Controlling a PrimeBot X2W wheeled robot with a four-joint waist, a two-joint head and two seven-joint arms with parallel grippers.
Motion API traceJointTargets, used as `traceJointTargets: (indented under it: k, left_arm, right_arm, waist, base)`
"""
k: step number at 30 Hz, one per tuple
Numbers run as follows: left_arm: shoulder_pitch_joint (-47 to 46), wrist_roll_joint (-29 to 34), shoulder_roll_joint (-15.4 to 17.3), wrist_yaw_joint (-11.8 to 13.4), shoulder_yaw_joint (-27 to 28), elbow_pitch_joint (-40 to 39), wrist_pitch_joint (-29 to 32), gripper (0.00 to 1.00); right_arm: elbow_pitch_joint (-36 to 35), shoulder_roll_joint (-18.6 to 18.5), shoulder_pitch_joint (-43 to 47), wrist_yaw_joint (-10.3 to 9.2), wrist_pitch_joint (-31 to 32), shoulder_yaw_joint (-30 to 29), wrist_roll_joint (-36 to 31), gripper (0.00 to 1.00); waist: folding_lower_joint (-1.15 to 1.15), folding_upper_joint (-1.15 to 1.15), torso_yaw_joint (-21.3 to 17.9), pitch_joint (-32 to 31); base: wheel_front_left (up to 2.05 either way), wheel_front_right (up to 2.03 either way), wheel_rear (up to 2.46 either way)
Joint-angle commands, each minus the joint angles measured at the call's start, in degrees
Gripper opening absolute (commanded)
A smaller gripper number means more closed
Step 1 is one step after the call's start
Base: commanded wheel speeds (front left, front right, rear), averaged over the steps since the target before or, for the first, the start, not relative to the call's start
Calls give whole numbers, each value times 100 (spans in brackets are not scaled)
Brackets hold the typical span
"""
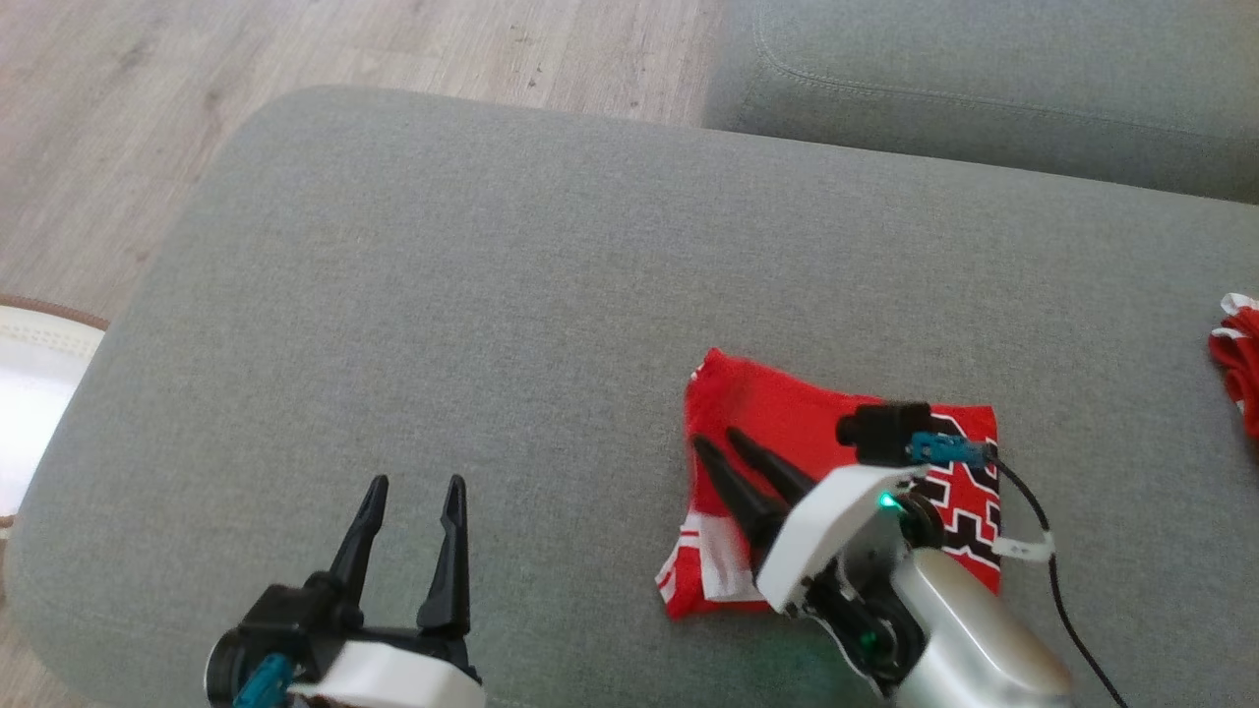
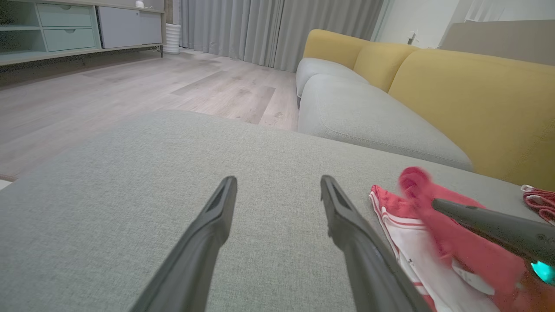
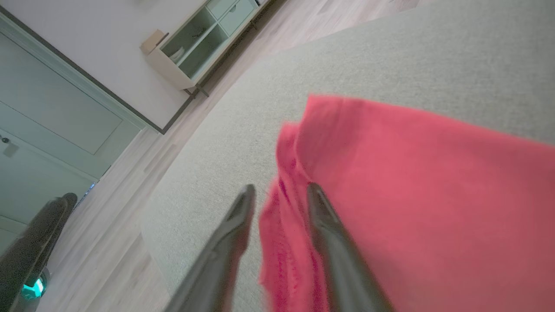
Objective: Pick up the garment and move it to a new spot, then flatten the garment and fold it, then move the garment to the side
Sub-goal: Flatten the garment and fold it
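Observation:
The garment point(image 1: 787, 413) is a red jersey with white trim and black-and-white lettering. It lies folded on the grey cushion point(image 1: 492, 295), right of centre. My right gripper point(image 1: 718, 442) hangs over its left edge, fingers apart. In the right wrist view a blurred fold of the garment point(image 3: 412, 195) sits loosely between the right gripper's point(image 3: 280, 190) parted fingers. My left gripper point(image 1: 413, 487) stands open over bare cushion to the left, with nothing between its fingers point(image 2: 217, 216). The left wrist view shows the garment point(image 2: 416, 242) to the right with a right-gripper finger point(image 2: 490, 225) above it.
Another red and white cloth point(image 1: 1239, 364) lies at the cushion's right edge. A grey sofa seat point(image 1: 984, 79) adjoins at the back, with yellow backrests point(image 2: 477, 99). Wooden floor point(image 1: 197, 59) lies beyond the cushion's left and far edges. A white round object point(image 1: 29, 383) sits at the left.

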Motion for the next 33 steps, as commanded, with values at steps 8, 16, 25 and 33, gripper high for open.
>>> traceJointTargets:
  k: [8,16,25,33]
  left_arm:
    - [-388,40,-33,-75,97,-53,-50,100]
    - [-423,92,-65,-100,-28,-26,-27,100]
    - [-536,133,-144,-63,2,93,-83,100]
    - [-301,81,-224,13,173,172,-200,100]
  right_arm:
    - [7,26,-728,-4,-628,408,498,100]
    - [239,22,-933,-4,-1621,-743,-1158,100]
    - [-1076,11,474,-4,-1601,-2236,-2933,100]
    - [-2424,24,1837,-4,-1431,-2948,-3259,100]
  waist:
    - [0,0,-105,-40]
    - [0,0,-363,-166]
    - [0,0,-701,-339]
    - [0,0,-977,-422]
  base:
    - [0,0,0]
    - [0,0,0]
    - [0,0,0]
    - [0,0,0]
